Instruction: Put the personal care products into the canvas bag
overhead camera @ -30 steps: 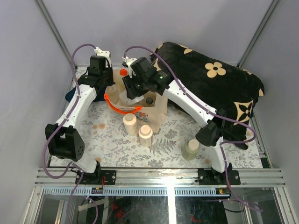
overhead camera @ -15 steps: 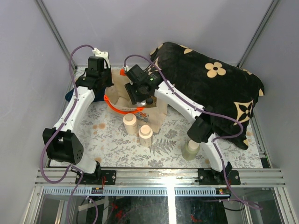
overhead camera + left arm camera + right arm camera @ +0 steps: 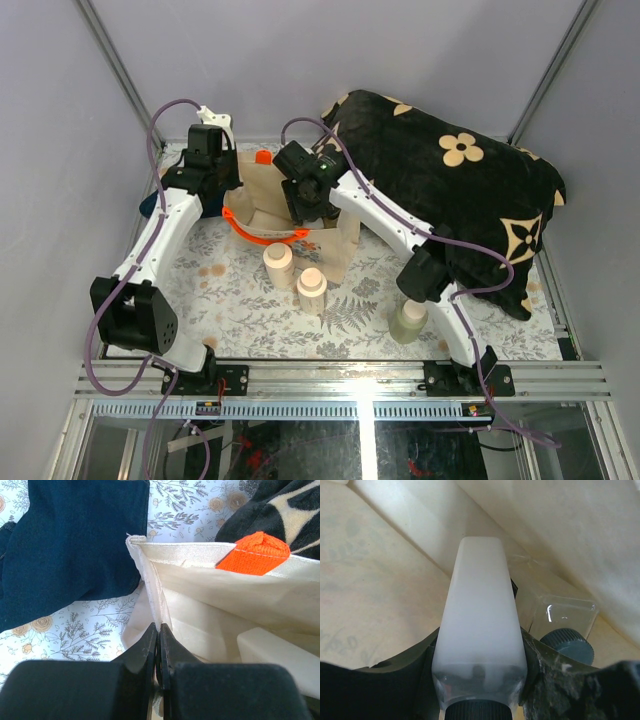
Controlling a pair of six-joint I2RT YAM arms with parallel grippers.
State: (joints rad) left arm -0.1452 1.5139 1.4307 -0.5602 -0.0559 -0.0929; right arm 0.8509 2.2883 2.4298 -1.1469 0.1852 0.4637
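Observation:
The canvas bag (image 3: 335,250) stands at the back of the table with its orange handles (image 3: 262,234). My left gripper (image 3: 232,190) is shut on the bag's rim (image 3: 150,575), and its jaws (image 3: 159,629) pinch the seam. My right gripper (image 3: 310,205) reaches into the bag's mouth, shut on a white bottle (image 3: 480,615) with a dark cap (image 3: 480,712). A clear bottle (image 3: 560,612) with a dark grey cap lies inside the bag. Two cream bottles with tan caps (image 3: 279,262) (image 3: 311,288) and a pale greenish cylinder (image 3: 408,320) stand on the table.
A large black flower-patterned cushion (image 3: 460,170) lies behind and to the right of the bag. A dark blue cloth (image 3: 70,545) lies on the patterned table cover (image 3: 240,300) left of the bag. Grey walls close in the back and sides.
My right gripper has gone to the right and down into the bag's mouth with the white bottle. My left gripper has kept hold of the rim.

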